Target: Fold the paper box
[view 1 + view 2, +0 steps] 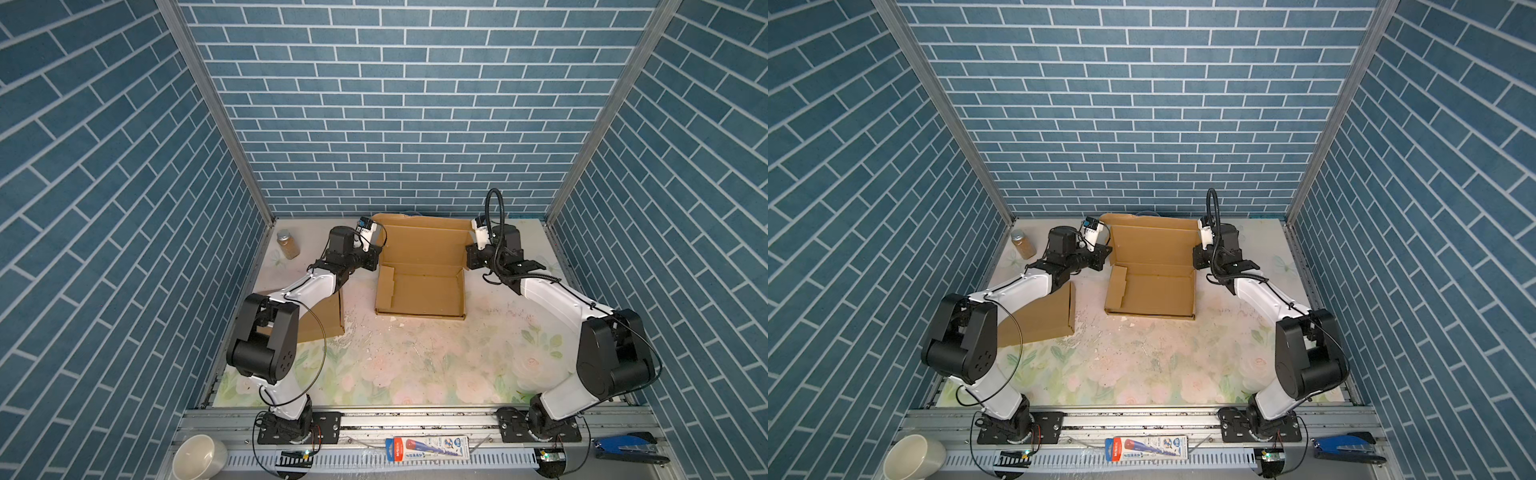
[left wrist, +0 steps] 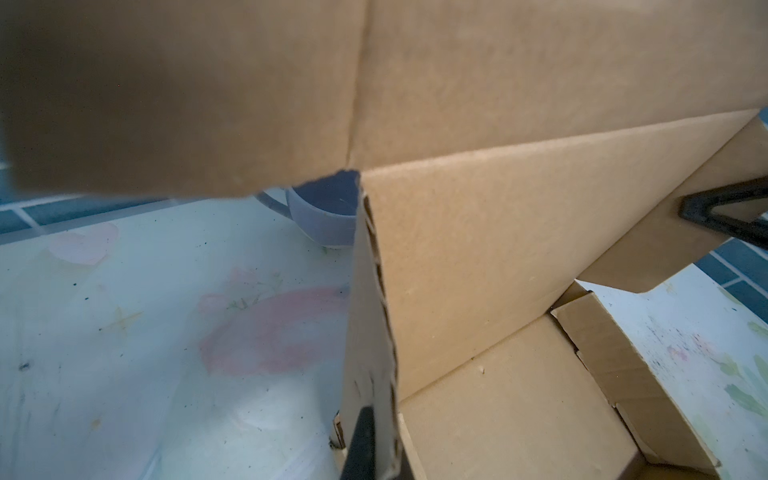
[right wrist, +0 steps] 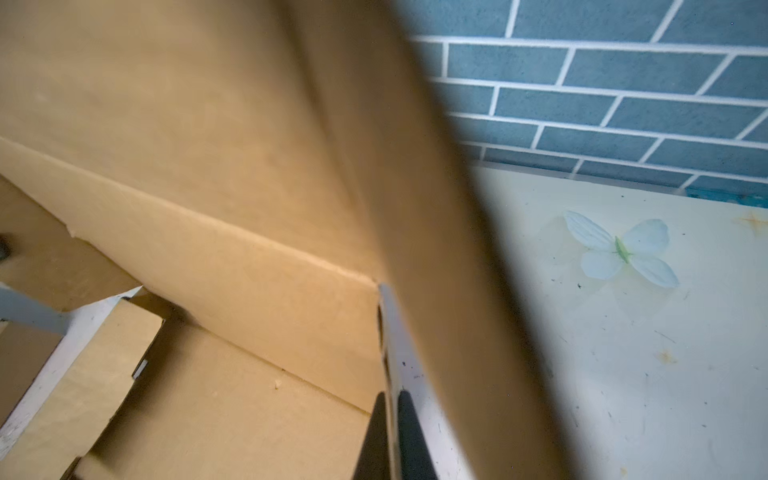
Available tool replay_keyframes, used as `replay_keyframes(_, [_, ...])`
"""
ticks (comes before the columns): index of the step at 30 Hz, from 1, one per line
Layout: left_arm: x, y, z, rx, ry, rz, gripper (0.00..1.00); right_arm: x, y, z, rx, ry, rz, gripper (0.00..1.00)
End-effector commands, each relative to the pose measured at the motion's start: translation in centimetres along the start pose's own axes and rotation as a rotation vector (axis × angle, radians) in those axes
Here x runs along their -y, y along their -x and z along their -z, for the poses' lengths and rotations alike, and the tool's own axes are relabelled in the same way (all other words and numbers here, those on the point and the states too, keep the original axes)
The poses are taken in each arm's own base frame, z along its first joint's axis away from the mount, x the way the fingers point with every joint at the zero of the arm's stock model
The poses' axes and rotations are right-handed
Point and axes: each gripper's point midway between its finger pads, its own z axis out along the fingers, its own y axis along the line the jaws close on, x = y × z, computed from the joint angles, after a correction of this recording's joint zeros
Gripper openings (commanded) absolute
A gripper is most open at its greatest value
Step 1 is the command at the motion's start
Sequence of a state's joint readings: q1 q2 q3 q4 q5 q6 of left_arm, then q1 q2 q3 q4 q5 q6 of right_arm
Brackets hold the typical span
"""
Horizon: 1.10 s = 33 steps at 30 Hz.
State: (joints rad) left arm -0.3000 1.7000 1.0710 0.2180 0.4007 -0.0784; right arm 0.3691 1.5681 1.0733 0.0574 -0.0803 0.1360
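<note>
A bowl (image 1: pixel 199 457) sits by the near left rail. Farther in, a cardboard piece (image 1: pixel 324 316) lies on the left of the table (image 1: pixel 415 365), under the left arm. The box (image 1: pixel 419 291) sits mid-table towards the far side with its lid raised. The left gripper (image 1: pixel 376 257) is clenched on its left edge and the right gripper (image 1: pixel 467 258) on its right edge. A jar (image 1: pixel 288 244) stands far left.
</note>
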Motion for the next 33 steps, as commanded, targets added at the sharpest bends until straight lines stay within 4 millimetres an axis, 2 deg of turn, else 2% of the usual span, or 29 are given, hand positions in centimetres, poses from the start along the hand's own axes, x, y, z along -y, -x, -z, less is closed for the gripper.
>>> replay_keyframes(1, [1.9,-0.7,0.2,0.018,-0.035,0.028,0.00,-1.1,3.0,1.5,0.168,-0.030,-0.064,0.00])
replay_keyframes(7, [2.9,-3.5,0.1,-0.015,-0.025,0.053,0.00,-2.3,2.1,1.7,0.209,-0.066,-0.076,0.00])
replay_keyframes(23, [5.6,-8.0,0.0,-0.046,-0.015,0.055,0.00,-3.6,-1.1,2.3,0.229,-0.103,-0.108,0.00])
replay_keyframes(29, [6.2,-10.6,0.2,-0.069,-0.011,0.048,0.00,-4.0,-2.3,2.6,0.226,-0.093,-0.112,0.00])
replay_keyframes(33, [6.3,-13.5,0.7,-0.112,0.008,0.037,0.00,-4.5,-2.8,3.1,0.226,-0.076,-0.119,0.00])
